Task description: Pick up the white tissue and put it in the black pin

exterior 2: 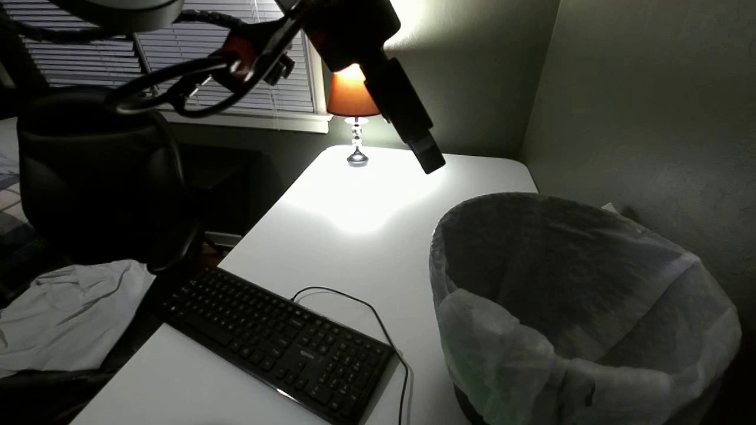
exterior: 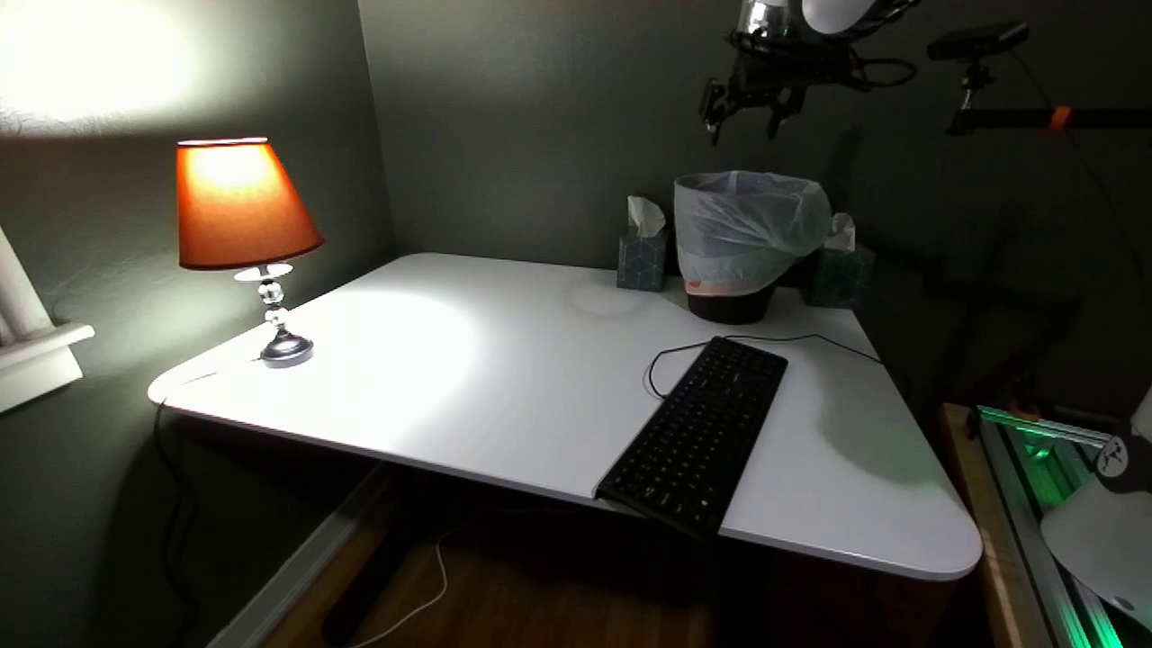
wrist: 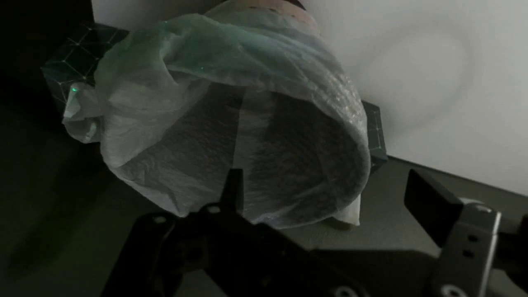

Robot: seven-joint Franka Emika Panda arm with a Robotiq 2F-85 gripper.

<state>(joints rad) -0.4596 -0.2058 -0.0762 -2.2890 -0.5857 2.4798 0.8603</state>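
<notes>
"Wrist view: is the gripper (wrist: 324, 181) holding anything?"

"Nothing I can see. Its 2 fingers (wrist: 431, 204) stand wide apart. In both exterior views it hangs above the bin (exterior: 731, 308), not touching the white bag (exterior: 747, 225) that lines it; whether it is well centred I cannot tell."

"And the scrap of tissue?"

"I find it in none of the 3 views. Below the gripper, the bottom of the bin is too dim to read."

"Which step is this, then?"

"My guess: the approach over the bin, before any grasp. If so, the next move calls for lowering the gripper toward a tissue without snagging the bag; if not, for finding the scrap."

"The surface, left to right?"

"In an exterior view, well left of the gripper, a lit lamp (exterior: 243, 207); below left, the white desk (exterior: 531, 360); lower down, a tissue box (exterior: 641, 263), a black keyboard (exterior: 697, 432) poking over the desk's edge and, past the bin, another tissue box (exterior: 841, 279)."

"The room?"

"In an exterior view, a black chair (exterior 2: 97, 177) far left of the gripper, window blinds (exterior 2: 168, 50) nearer, a dim grey wall (exterior 2: 638, 100) to its right."
</notes>
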